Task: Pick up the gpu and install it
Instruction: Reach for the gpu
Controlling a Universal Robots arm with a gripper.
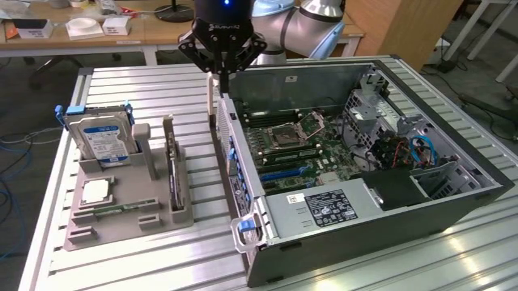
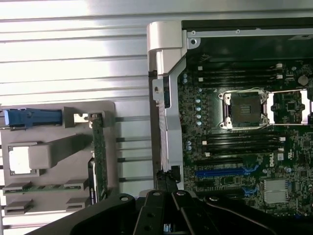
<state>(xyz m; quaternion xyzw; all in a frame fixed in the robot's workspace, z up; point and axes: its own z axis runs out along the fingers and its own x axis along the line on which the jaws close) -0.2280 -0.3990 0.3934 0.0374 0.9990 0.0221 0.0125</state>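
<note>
The gpu (image 1: 171, 159) stands on its edge in a slot of the grey holder (image 1: 188, 213), a thin dark green card; in the wrist view the gpu (image 2: 98, 152) runs along the holder's side. My gripper (image 1: 222, 71) hangs above the table at the far left corner of the open computer case (image 1: 453, 206), well away from the card. Its fingers meet at a point, shut, with nothing between them. In the wrist view the gripper (image 2: 166, 182) sits over the case's edge, beside the motherboard (image 2: 234, 147) with its blue card slots (image 2: 225, 171).
The holder also carries a silver hard drive (image 1: 101, 142) with a blue-white label, a processor chip (image 1: 96, 191) and a narrow memory stick (image 1: 121, 209). The case holds a power supply (image 1: 324, 206) and cables (image 1: 421, 151). A wooden table with boxes stands behind.
</note>
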